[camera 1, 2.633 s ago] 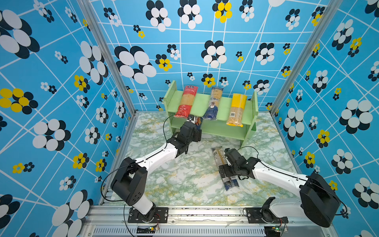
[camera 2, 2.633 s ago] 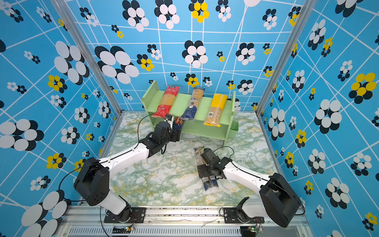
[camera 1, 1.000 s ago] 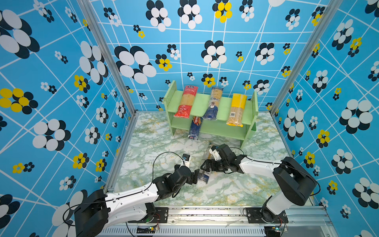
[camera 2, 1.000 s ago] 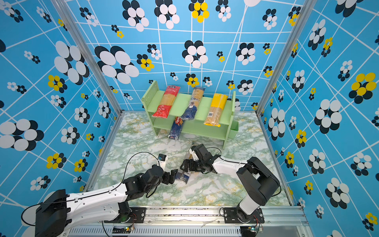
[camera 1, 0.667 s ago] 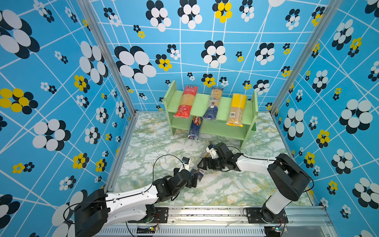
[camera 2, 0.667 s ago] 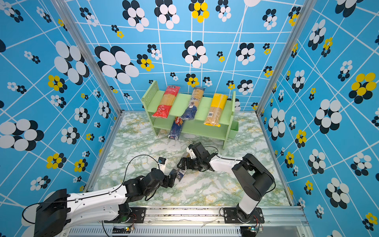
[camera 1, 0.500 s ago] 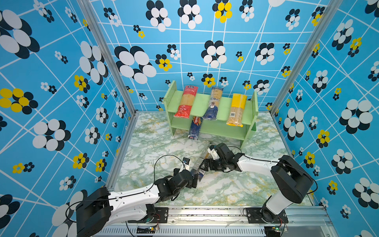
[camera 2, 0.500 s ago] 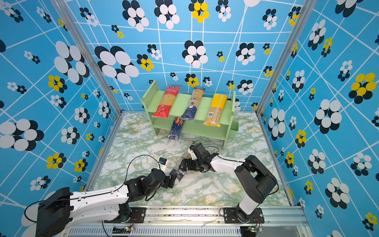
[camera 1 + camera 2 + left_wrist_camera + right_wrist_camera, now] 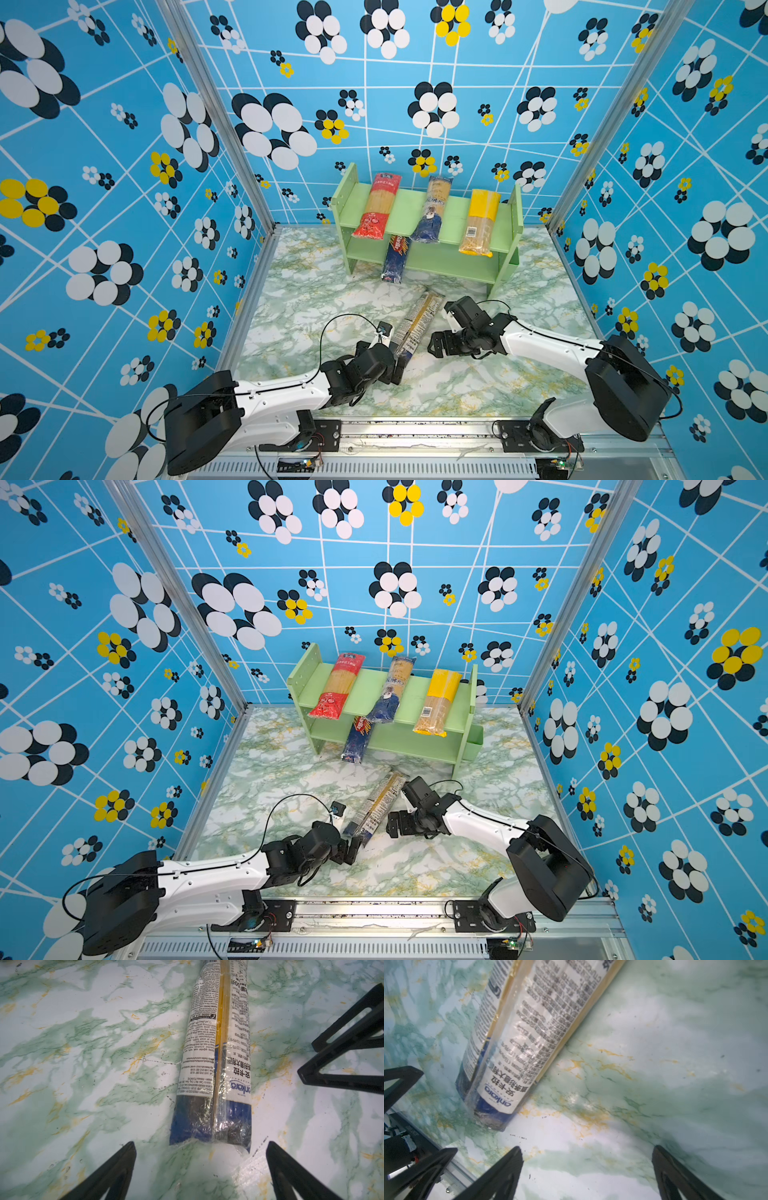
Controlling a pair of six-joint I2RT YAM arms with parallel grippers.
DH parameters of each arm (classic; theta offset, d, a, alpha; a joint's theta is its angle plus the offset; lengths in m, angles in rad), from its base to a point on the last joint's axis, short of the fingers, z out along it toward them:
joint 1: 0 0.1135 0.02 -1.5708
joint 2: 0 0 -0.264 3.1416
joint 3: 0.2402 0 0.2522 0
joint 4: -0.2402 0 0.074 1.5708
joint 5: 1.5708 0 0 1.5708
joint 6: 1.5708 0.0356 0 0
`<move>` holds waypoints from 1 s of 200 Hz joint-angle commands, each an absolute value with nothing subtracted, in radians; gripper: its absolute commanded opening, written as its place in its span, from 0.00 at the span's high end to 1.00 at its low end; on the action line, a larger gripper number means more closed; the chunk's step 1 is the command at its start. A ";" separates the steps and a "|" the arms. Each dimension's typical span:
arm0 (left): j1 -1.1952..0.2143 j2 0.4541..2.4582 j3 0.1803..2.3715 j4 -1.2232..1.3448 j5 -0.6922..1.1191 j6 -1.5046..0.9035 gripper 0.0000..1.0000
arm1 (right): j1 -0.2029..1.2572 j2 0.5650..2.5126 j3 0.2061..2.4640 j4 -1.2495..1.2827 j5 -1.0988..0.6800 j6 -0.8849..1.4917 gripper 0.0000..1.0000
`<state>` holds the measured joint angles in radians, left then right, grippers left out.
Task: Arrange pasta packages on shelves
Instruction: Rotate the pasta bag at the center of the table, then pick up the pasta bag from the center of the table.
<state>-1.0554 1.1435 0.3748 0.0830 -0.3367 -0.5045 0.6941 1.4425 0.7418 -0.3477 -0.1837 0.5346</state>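
Waiting on the tabletop: the Ankara spaghetti pack [image 9: 417,324] [image 9: 376,806], clear film with a white label and navy end, lies flat and slanted on the marble-patterned tabletop [image 9: 311,299]. It is in front of the green shelf unit [image 9: 457,210] and apart from it, with its navy end pointing away from the shelf.
Left arm: the left gripper [image 9: 200,1145] is released and spread wide. The pack's navy end [image 9: 209,1124] sits right at the mouth between the tips, and neither tip touches it. It is probably lined up along the pack so the jaws can close across its narrow width.
Right arm: the right gripper [image 9: 586,1149] is also spread and empty over bare marble, just beside the pack's long edge and in front of the shelf.
Top tier: the red pack [image 9: 376,205], the navy-ended clear pack [image 9: 432,208] and the yellow-topped pack [image 9: 478,222] lie side by side across the board. Their front ends overhang, since the packs are longer than the board is deep.
Lower tier: the Barilla pack [image 9: 397,257] is pushed in lengthwise and juts out of the front. The stretch beneath the yellow-topped pack is bare.
Step in hand: likely grasping the last pack, which is not yet shelved.
Risk: the slick, crinkly film may slip or buckle under an end grip.
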 commanded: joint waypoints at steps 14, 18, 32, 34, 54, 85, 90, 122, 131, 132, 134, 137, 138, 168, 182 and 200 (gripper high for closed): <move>-1.062 1.178 0.387 0.130 -0.299 -0.467 0.00 | 0.676 1.416 0.713 -0.395 -0.140 0.512 0.01; -1.062 1.181 0.389 0.132 -0.298 -0.468 0.01 | 0.675 1.416 0.712 -0.396 -0.140 0.513 0.01; -1.062 1.194 0.393 0.138 -0.296 -0.465 0.01 | 0.672 1.415 0.708 -0.395 -0.136 0.512 0.01; -1.062 1.195 0.393 0.138 -0.295 -0.464 0.01 | 0.672 1.415 0.707 -0.395 -0.136 0.512 0.01; -1.061 1.213 0.400 0.148 -0.291 -0.459 0.01 | 0.667 1.414 0.705 -0.395 -0.131 0.509 0.01; -1.061 1.246 0.419 0.153 -0.287 -0.447 0.00 | 0.660 1.414 0.703 -0.400 -0.126 0.505 0.01; -1.061 1.253 0.422 0.156 -0.287 -0.447 0.00 | 0.659 1.415 0.701 -0.400 -0.127 0.504 0.01; -1.062 1.308 0.451 0.160 -0.275 -0.429 0.00 | 0.653 1.417 0.701 -0.397 -0.130 0.499 0.01; -1.062 1.324 0.460 0.160 -0.272 -0.424 0.00 | 0.650 1.419 0.701 -0.397 -0.129 0.498 0.01; -1.062 1.326 0.461 0.160 -0.272 -0.425 0.00 | 0.650 1.419 0.701 -0.397 -0.129 0.497 0.01; -1.062 1.330 0.462 0.159 -0.272 -0.423 0.00 | 0.650 1.419 0.700 -0.398 -0.130 0.497 0.01; -1.062 1.335 0.465 0.157 -0.270 -0.423 0.00 | 0.649 1.419 0.701 -0.399 -0.129 0.498 0.01; -1.062 1.337 0.466 0.156 -0.272 -0.422 0.00 | 0.649 1.419 0.700 -0.399 -0.129 0.498 0.01; -1.062 1.380 0.491 0.134 -0.285 -0.414 0.02 | 0.640 1.416 0.692 -0.387 -0.129 0.493 0.01; -1.062 1.399 0.495 0.140 -0.293 -0.417 0.02 | 0.636 1.416 0.684 -0.373 -0.133 0.491 0.01; -1.062 1.424 0.498 0.153 -0.295 -0.417 0.02 | 0.632 1.414 0.675 -0.356 -0.141 0.490 0.01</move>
